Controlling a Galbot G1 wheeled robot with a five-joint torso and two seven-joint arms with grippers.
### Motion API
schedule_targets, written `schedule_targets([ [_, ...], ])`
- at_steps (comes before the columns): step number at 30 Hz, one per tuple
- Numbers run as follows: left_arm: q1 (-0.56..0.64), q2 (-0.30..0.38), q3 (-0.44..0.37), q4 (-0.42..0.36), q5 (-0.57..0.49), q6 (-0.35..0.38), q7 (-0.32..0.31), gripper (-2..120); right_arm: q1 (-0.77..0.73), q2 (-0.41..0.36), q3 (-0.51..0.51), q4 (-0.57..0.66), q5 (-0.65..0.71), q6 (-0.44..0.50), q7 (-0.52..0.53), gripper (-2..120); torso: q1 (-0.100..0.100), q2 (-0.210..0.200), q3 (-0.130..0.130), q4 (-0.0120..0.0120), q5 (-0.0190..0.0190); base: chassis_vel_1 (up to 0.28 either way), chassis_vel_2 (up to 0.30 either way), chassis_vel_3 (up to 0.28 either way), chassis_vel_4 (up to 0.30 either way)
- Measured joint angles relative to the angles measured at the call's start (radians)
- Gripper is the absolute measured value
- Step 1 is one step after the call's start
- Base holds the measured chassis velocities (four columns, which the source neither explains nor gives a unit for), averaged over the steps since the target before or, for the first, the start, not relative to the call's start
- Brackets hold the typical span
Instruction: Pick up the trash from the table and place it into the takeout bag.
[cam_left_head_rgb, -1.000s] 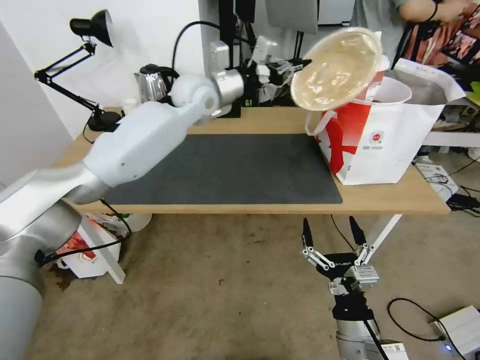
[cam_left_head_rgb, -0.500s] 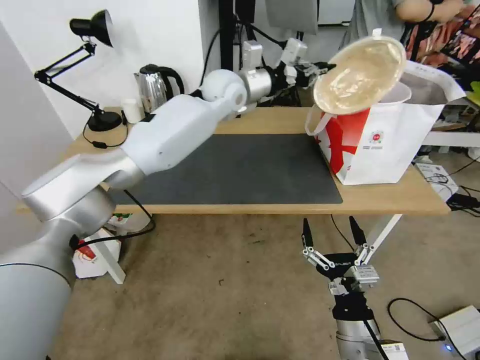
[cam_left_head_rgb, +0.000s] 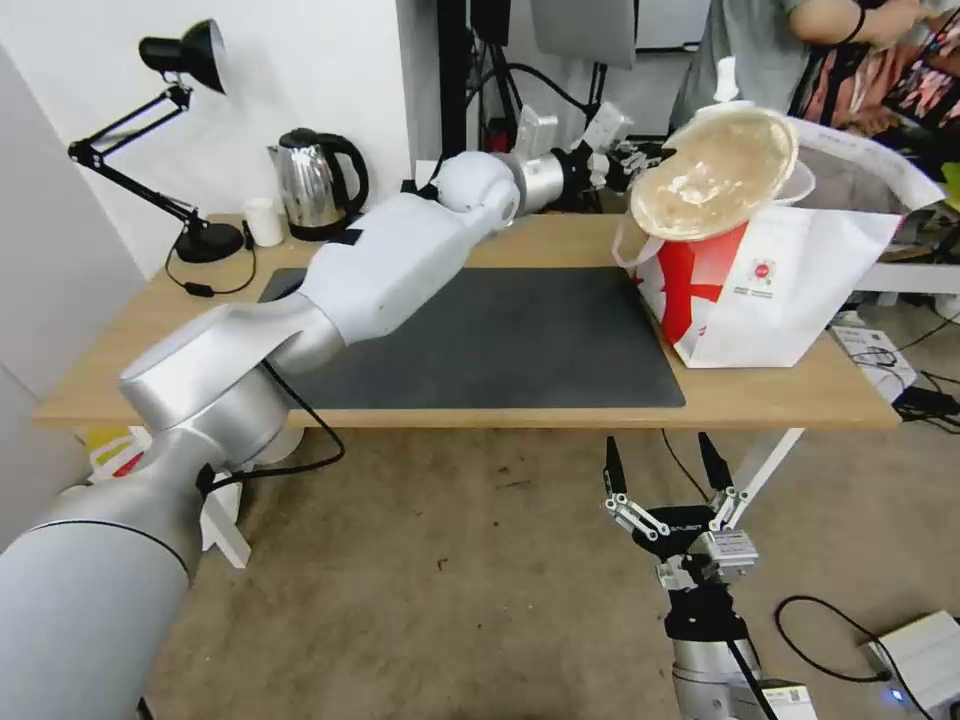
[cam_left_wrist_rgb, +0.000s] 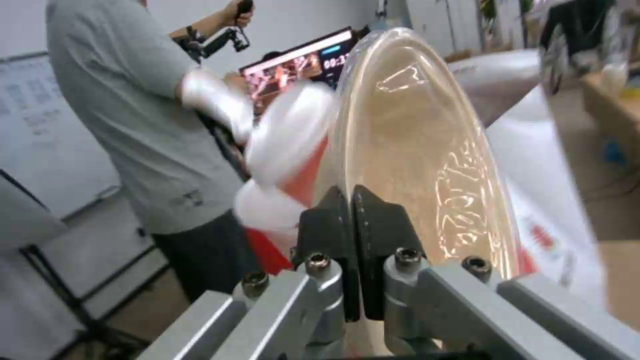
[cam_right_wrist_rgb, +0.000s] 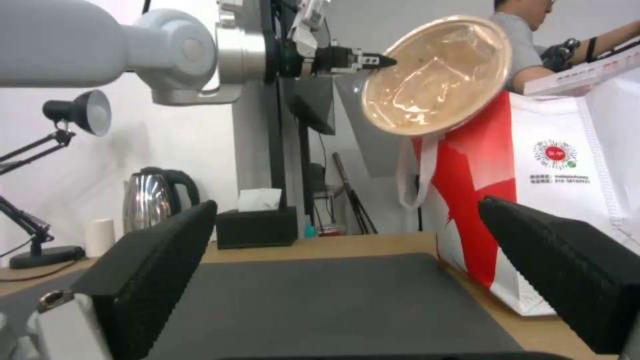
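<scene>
The tan lidded bowl (cam_left_head_rgb: 713, 172) hangs tilted on edge at the takeout bag's (cam_left_head_rgb: 790, 300) open mouth, pinched by its rim in the left gripper (cam_left_head_rgb: 640, 157). With so thin a rim hold it could slip or catch the bag's edge. The right gripper (cam_left_head_rgb: 668, 470) waits below the table (cam_left_head_rgb: 800, 395), fingers spread.

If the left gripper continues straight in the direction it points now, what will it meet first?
Probably the takeout bag: the left gripper, jaws shut on the tan lidded bowl, points toward its open top; depth is uncertain.
</scene>
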Motion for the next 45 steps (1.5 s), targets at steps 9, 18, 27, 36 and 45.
schedule_targets([
  [9,-0.043,-0.017,-0.005,0.04,0.026,-0.01,0.001,0,0.0,0.0,0.0,0.0,0.0,0.0,0.0,100,0.0,0.0,0.0,0.0004,0.0,0.0,0.0,0.0,0.0],
  [18,-0.138,-0.082,0.032,0.096,0.009,-0.009,0.0,0,0.0,0.0,0.0,0.0,0.0,0.0,0.0,100,0.0,0.0,0.0,-0.0001,0.0002,0.0,0.0,0.0,0.0],
  [27,-0.21,-0.11,0.082,0.118,-0.024,-0.008,-0.028,0,0.0,0.0,0.0,0.0,0.0,0.0,0.0,100,0.0,0.0,0.0,0.0,0.0,0.0,0.0,0.0,0.0],
  [36,-0.199,-0.11,0.144,0.123,-0.038,-0.016,-0.063,0,0.0,0.0,0.0,0.0,0.0,0.0,0.0,100,0.0,0.0,0.0,-0.0001,0.0,0.0,0.0,0.0,0.0],
  [45,-0.164,-0.109,0.197,0.156,-0.025,-0.047,-0.085,0,0.0,0.0,0.0,0.0,0.0,0.0,0.0,100,0.0,0.0,0.0,0.0,-0.0001,0.0,0.0,0.0,0.0],
])
